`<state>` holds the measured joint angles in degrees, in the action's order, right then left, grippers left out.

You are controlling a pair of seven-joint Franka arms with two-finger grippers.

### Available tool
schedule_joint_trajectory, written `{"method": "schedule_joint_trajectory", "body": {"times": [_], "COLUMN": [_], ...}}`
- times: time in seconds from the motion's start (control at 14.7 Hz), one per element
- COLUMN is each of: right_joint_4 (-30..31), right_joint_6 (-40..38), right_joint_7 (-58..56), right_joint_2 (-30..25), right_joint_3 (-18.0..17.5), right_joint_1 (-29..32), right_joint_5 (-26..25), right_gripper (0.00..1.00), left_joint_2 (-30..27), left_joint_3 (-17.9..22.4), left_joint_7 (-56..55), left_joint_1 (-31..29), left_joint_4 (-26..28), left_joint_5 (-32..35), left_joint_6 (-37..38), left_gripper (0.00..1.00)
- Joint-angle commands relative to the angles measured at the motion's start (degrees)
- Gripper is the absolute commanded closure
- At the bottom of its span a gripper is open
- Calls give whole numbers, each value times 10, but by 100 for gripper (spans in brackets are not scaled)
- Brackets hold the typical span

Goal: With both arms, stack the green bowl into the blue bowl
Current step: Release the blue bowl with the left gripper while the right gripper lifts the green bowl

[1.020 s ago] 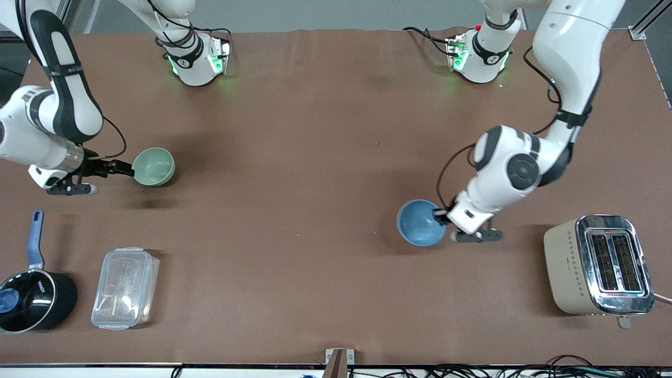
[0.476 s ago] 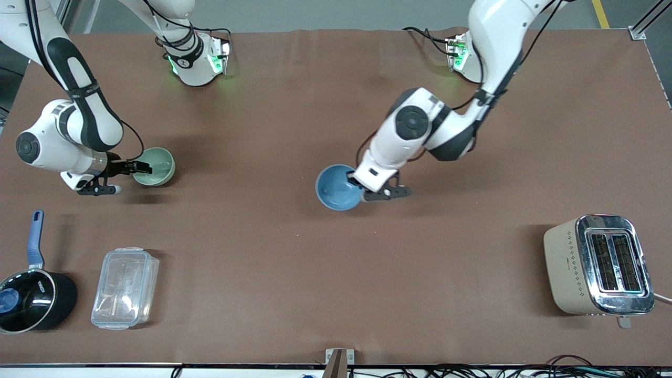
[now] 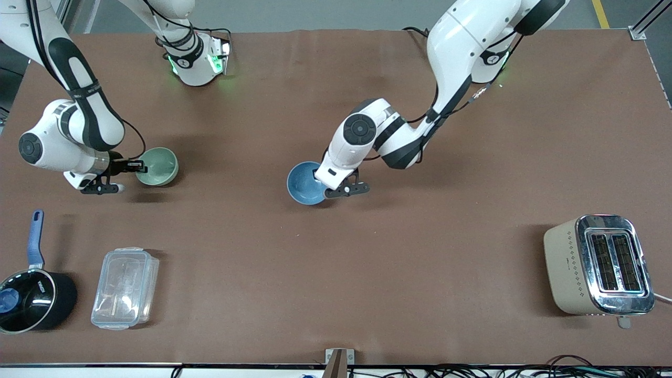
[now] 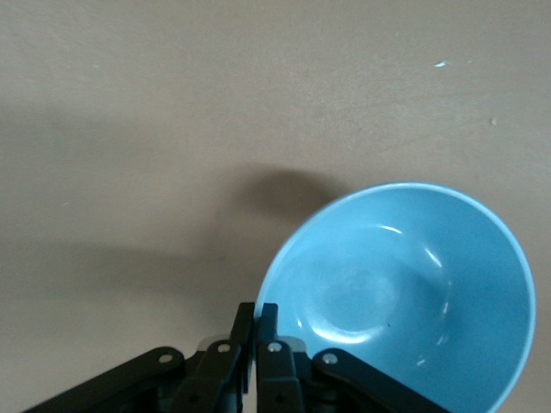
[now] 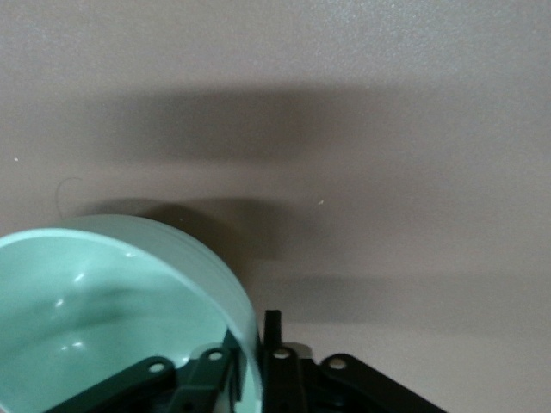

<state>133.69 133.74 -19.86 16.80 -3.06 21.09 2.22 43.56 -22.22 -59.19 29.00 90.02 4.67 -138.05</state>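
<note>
The pale green bowl (image 3: 158, 166) is at the right arm's end of the table. My right gripper (image 3: 138, 167) is shut on its rim, one finger inside and one outside, as the right wrist view shows the gripper (image 5: 254, 331) and bowl (image 5: 103, 318). The sky-blue bowl (image 3: 305, 183) is over the middle of the table. My left gripper (image 3: 318, 179) is shut on its rim and holds it tilted a little above the cloth. The left wrist view shows the same grip (image 4: 256, 315) on the blue bowl (image 4: 405, 292). The two bowls are well apart.
A beige toaster (image 3: 598, 265) stands near the front camera at the left arm's end. A clear plastic container (image 3: 125, 287) and a black saucepan with a blue handle (image 3: 31, 294) sit near the front camera at the right arm's end. Brown cloth covers the table (image 3: 336, 262).
My left arm has carried the blue bowl from beside the toaster to over the table's middle, toward the green bowl. My right gripper has come down and closed on the green bowl, which has barely shifted.
</note>
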Motion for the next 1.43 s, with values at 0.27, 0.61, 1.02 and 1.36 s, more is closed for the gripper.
{"method": "schedule_joint_trajectory", "body": {"times": [0.27, 0.61, 1.02, 1.36], "right_joint_4": [-7, -107, -136, -151], "right_joint_6": [-60, -200, -189, -119], "right_joint_7": [-4, 10, 159, 293], "right_joint_2": [-71, -84, -96, -87], "right_joint_3": [-11, -10, -10, -10], "right_joint_1": [-17, -40, -185, -307], "right_joint_5": [12, 69, 164, 176], "right_gripper": [96, 97, 97, 97], "left_joint_2": [28, -83, -219, -289], "left_joint_3": [9, 46, 46, 45], "left_joint_7": [-13, -6, 150, 264], "left_joint_1": [7, -27, -164, -233], "left_joint_4": [-25, -26, -41, -77], "left_joint_5": [18, 51, 51, 42], "left_joint_6": [-20, 84, 229, 381], "left_gripper": [25, 0, 0, 0]}}
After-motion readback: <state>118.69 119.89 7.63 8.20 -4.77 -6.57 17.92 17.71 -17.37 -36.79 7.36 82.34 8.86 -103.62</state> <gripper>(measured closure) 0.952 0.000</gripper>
